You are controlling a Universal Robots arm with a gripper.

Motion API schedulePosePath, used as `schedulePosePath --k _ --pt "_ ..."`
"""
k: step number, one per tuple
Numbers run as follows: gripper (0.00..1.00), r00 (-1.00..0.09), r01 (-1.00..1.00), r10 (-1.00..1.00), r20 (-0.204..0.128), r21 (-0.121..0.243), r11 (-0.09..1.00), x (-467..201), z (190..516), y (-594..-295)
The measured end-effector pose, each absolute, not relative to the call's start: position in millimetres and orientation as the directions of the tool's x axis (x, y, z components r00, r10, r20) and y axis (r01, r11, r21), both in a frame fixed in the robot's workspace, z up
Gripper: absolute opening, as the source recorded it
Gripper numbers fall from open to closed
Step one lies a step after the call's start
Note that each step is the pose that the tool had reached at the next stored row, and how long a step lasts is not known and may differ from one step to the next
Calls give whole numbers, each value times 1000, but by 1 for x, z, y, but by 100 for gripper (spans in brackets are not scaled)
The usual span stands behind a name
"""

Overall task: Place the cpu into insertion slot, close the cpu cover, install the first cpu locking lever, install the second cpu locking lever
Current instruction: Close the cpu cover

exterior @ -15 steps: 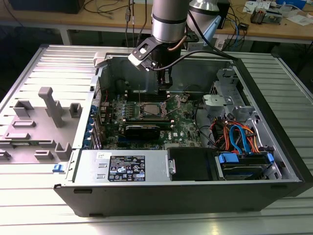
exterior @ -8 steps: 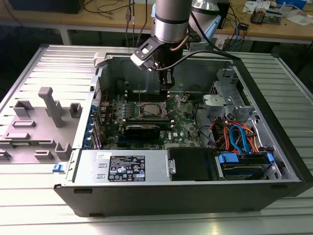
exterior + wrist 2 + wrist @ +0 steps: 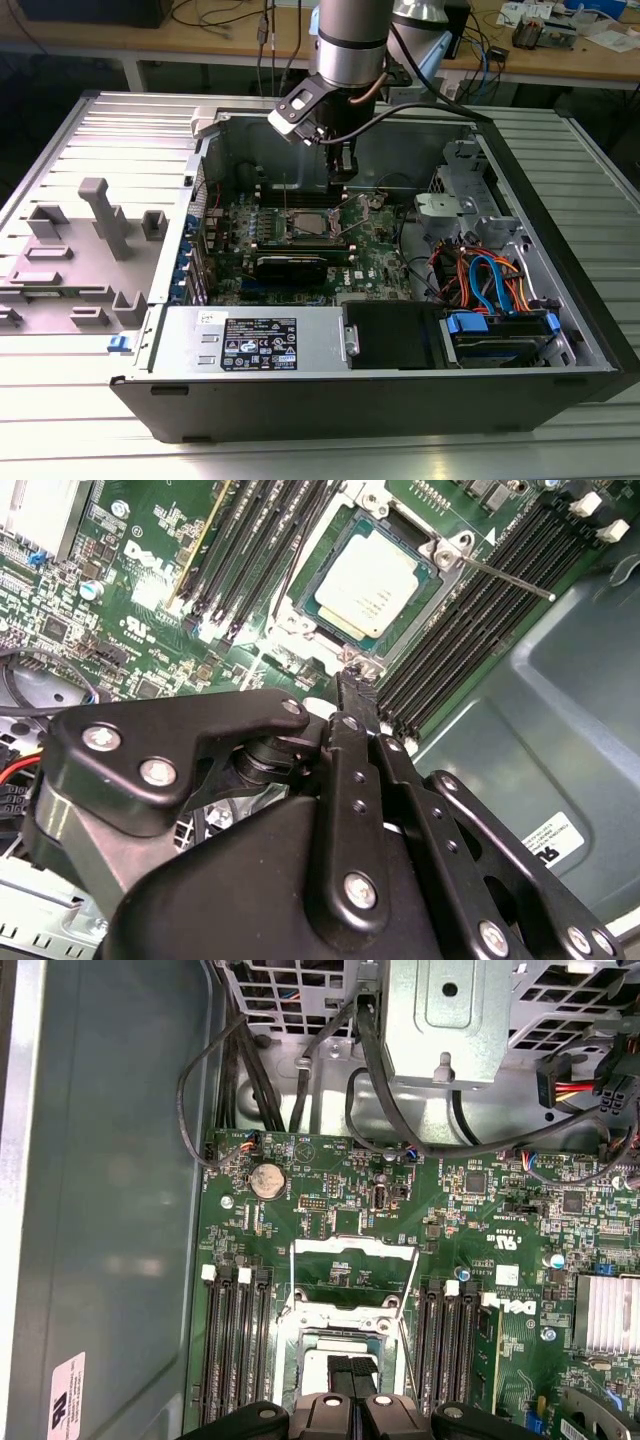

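Hovering just beside socket edge: black pincer point(image 3: 350, 685), fingertips pressed together, nothing pinched, likely to serve you as pushing tip. Small flat square silver-topped cpu point(image 3: 368, 583) lies seated in square silver-rimmed insertion slot point(image 3: 296, 620); thin steel locking lever point(image 3: 500, 575) juts free.

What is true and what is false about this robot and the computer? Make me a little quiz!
1. The cpu lies in the insertion slot. True.
2. The gripper is holding the cpu. False: it hangs over the slot, holding nothing.
3. The motherboard is red. False: it is green.
4. The computer case is open. True.
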State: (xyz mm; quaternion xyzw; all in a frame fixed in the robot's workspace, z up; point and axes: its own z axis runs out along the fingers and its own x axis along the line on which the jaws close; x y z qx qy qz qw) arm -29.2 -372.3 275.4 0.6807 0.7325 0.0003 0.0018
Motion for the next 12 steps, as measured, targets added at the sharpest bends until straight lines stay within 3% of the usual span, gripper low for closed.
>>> schedulePosePath --k 12 --pt "11 -73 997 997 -3 4 73 -25 275 -372"
